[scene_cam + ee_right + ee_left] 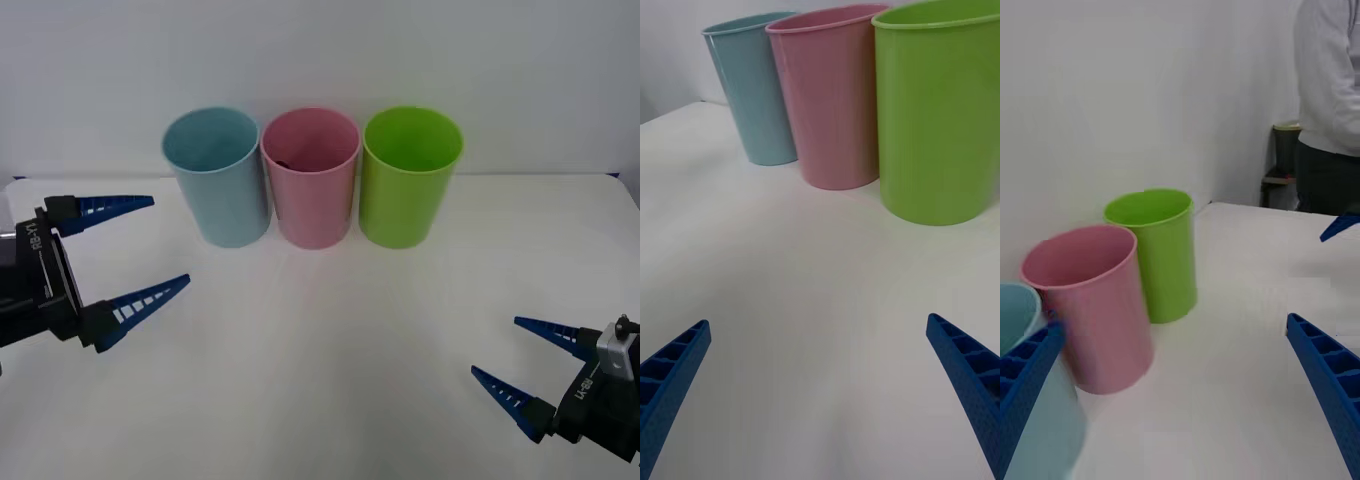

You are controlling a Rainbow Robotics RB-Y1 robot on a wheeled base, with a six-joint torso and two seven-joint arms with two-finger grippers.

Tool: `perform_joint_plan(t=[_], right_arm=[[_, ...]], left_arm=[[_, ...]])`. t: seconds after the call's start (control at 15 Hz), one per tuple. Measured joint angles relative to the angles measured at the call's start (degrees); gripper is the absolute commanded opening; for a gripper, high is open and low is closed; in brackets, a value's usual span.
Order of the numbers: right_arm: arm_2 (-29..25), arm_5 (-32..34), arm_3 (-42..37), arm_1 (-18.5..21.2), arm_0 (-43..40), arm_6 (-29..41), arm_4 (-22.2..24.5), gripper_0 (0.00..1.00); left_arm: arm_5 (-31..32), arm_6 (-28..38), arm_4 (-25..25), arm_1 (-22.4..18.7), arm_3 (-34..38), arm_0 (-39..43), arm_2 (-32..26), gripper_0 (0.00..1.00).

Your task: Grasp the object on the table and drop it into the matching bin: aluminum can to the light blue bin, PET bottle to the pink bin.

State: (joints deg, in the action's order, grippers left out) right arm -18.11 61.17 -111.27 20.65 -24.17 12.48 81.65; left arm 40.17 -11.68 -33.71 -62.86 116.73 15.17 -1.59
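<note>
Three bins stand in a row at the back of the white table point(320, 340): the light blue bin point(217, 175) on the left, the pink bin point(311, 175) in the middle, a lime green one on the right. Low inside the pink bin a small dark patch point(284, 163) shows; I cannot tell what it is. The PET bottle and the aluminum can are out of view. My left gripper point(168, 240) hovers open and holds nothing, left of the light blue bin. My right gripper point(496, 346) is open and holds nothing near the front right of the table.
The lime green bin point(411, 188) touches the pink bin's right side. All three bins also appear in the right wrist view, the pink bin point(833, 97) between the others. White tabletop stretches from the bins to both grippers.
</note>
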Motion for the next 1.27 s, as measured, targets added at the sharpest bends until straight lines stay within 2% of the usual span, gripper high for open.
perform_joint_plan(t=[0.27,0.53,1.0,1.27], right_arm=[[0.00,0.00,0.00,0.00,0.00,0.00,0.00,1.00],[0.00,0.00,0.00,0.00,0.00,0.00,0.00,1.00],[0.00,0.00,0.00,0.00,0.00,0.00,0.00,1.00],[0.00,0.00,0.00,0.00,0.00,0.00,0.00,1.00]], left_arm=[[2.33,0.31,-9.80,6.86,0.49,4.40,-2.04,1.00],[4.90,0.69,-16.35,13.12,0.44,8.36,-3.19,1.00],[6.09,0.00,-20.50,19.47,0.43,13.95,-4.34,1.00],[6.10,0.07,-21.23,20.14,0.43,13.94,-4.75,1.00]])
